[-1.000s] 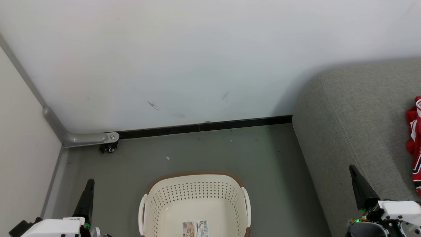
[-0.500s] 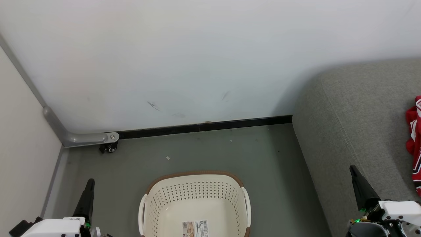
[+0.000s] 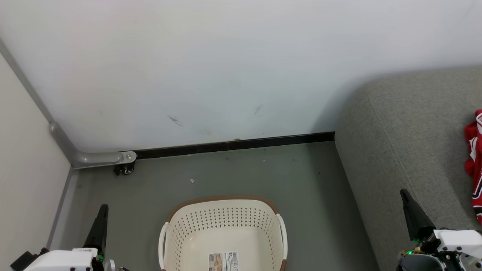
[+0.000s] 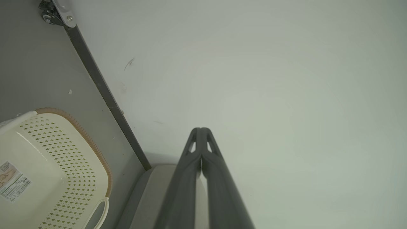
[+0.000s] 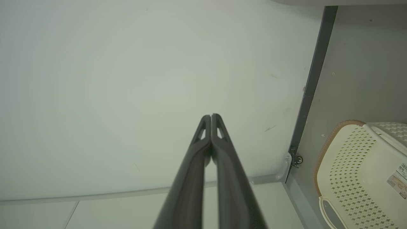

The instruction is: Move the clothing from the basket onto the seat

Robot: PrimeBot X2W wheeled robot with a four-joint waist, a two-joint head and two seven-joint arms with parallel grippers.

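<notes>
Still no change: basket (image 3: 222, 220) empty, near centre on floor (image 3: 263, 177); clothing (image 3: 475, 158) lying on seat (image 3: 414, 131) at right; left pincer (image 3: 103, 209) and right pincer (image 3: 404, 194) pressed together, idle, holding nothing. Likely finished.

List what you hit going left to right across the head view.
left gripper → basket → right gripper → clothing. The seat is left out because it spans behind the last two.

Grey floor (image 3: 233, 169), cream basket (image 3: 222, 220) standing on it, small white scrap (image 3: 192, 181) near it, grey seat (image 3: 414, 124) at rt w/ red clothing (image 3: 475, 158) lying on top
</notes>
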